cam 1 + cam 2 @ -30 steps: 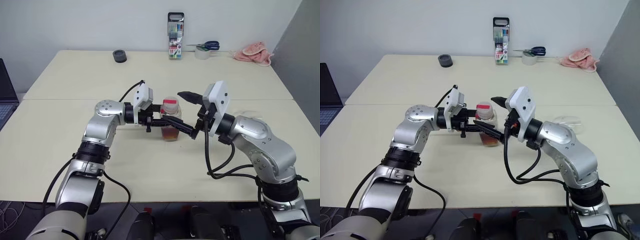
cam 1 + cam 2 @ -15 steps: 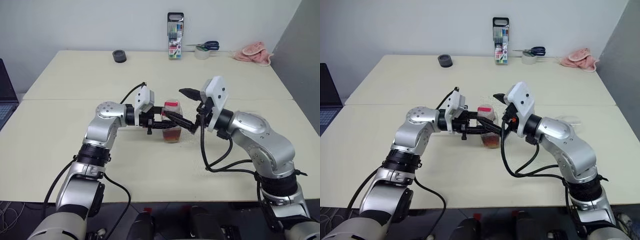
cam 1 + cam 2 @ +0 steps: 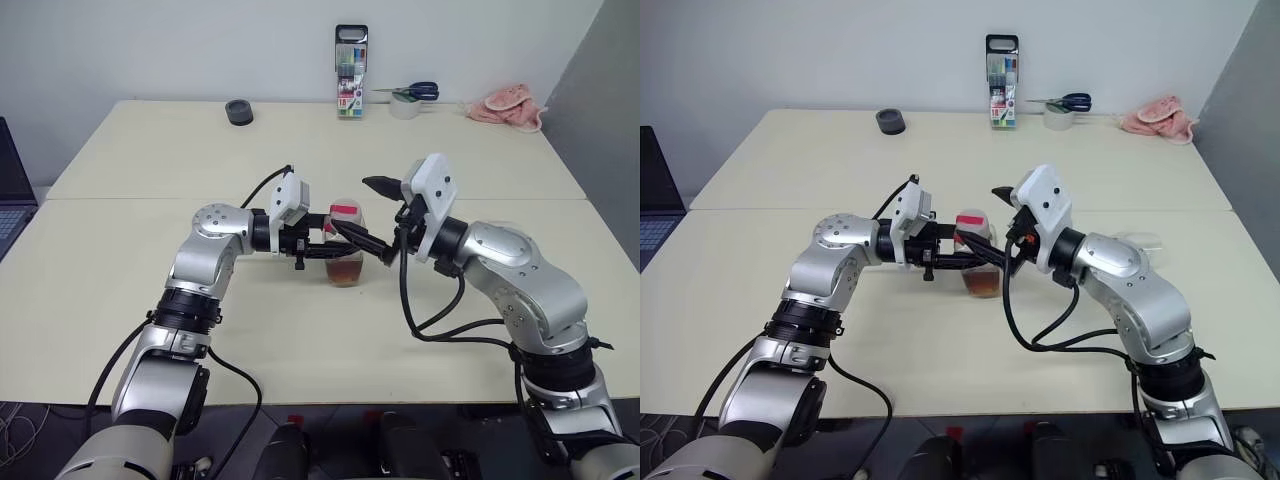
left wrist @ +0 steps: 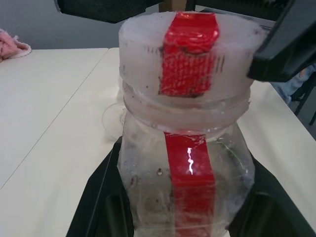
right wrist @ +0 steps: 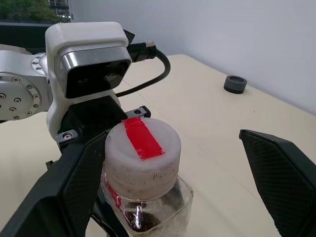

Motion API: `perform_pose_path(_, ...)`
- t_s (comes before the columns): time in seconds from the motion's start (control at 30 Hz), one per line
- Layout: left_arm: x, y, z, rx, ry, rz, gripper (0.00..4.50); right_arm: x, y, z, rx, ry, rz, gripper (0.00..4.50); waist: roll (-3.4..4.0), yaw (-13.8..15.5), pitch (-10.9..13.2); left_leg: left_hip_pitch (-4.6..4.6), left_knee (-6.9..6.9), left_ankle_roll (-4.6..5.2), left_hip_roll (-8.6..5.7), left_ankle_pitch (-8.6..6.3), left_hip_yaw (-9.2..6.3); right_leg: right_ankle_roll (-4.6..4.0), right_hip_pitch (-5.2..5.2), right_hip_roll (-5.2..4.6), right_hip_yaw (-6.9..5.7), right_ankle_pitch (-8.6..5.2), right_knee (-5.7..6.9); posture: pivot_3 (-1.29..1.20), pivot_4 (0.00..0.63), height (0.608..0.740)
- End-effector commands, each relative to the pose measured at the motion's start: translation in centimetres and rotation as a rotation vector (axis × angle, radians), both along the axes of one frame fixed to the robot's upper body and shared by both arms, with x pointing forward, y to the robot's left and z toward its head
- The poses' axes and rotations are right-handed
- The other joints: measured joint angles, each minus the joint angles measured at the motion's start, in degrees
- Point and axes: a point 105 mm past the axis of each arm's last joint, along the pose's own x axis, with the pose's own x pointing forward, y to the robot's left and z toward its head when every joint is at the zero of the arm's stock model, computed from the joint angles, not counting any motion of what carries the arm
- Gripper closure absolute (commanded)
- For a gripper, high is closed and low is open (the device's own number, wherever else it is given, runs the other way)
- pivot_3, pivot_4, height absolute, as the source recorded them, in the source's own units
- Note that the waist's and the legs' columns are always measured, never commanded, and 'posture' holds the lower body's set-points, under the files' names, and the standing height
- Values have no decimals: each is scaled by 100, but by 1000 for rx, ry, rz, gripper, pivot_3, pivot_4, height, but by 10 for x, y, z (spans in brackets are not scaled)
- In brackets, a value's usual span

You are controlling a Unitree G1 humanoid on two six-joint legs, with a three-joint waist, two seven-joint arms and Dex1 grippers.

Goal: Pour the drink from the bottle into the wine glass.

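Uncapping the bottle (image 3: 343,252) ahead of the pour

Left gripper (image 3: 322,243) clamped its slick body — right gripper (image 3: 372,215) gaped at three o'clock; the ribbed cap (image 5: 142,153) looked the surest hold.

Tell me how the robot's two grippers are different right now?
The left gripper has its jaws shut on the small clear plastic bottle with the white cap; the right gripper has its jaws wide open, empty, around that cap. The left grips the bottle's body, the right sits higher. Both have black fingers.
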Motion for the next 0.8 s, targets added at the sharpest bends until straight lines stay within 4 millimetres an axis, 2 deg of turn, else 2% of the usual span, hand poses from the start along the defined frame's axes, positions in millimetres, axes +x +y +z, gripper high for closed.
perform_pose_path(0.03,-3,-1,12,-21,-54,-22,2704,-4,-6,10,13,-46,-12,0,0,0,0,0,0,0,0,0,0,0,0,0,0,0,0,0,150,740)
perform_pose_path(0.4,-2,-1,12,-19,-56,-18,2704,-15,1,10,43,1,64,0,0,1,0,0,0,0,0,0,0,0,0,0,0,0,0,0,150,740)
perform_pose_path(0.7,-2,-1,12,-18,-56,-15,2704,-12,2,4,30,37,75,0,0,1,0,0,0,0,0,0,0,0,0,0,0,0,0,0,150,740)
perform_pose_path(0.8,-3,-2,13,-18,-58,-17,2704,-11,3,4,26,36,73,544,0,0,0,0,0,0,0,0,0,0,0,0,0,0,0,0,150,740)
